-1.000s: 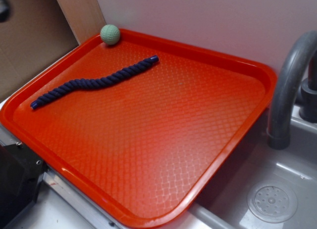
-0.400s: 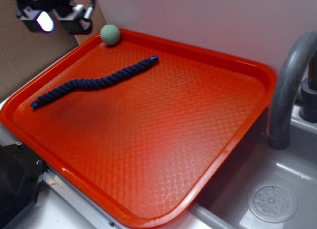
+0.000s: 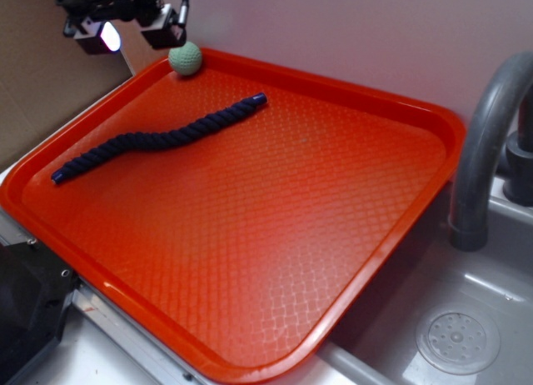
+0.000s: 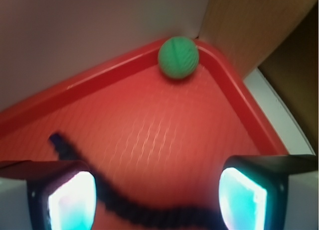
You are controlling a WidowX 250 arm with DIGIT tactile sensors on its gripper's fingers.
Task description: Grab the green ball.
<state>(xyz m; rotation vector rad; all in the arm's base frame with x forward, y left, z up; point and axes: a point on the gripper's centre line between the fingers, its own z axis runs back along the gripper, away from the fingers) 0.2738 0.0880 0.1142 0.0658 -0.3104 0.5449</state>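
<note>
The green ball [image 3: 186,58] is a small pale green textured sphere in the far left corner of the red tray [image 3: 400,227]. In the wrist view the ball [image 4: 178,57] sits against the tray's corner rim, ahead of the jaws. My gripper [image 3: 133,28] hangs in the air above the tray's far left edge, just left of the ball and not touching it. Its two fingers stand wide apart with nothing between them; the gripper [image 4: 157,200] is open and empty.
A long dark blue twisted rope [image 3: 158,139] lies across the tray's left half, and under the jaws in the wrist view [image 4: 149,210]. A grey faucet [image 3: 487,143] and sink with drain [image 3: 458,339] are at the right. A wall and cardboard stand behind the tray.
The gripper came into view at the top left and has moved right, closer to the ball. The ball and rope have not moved.
</note>
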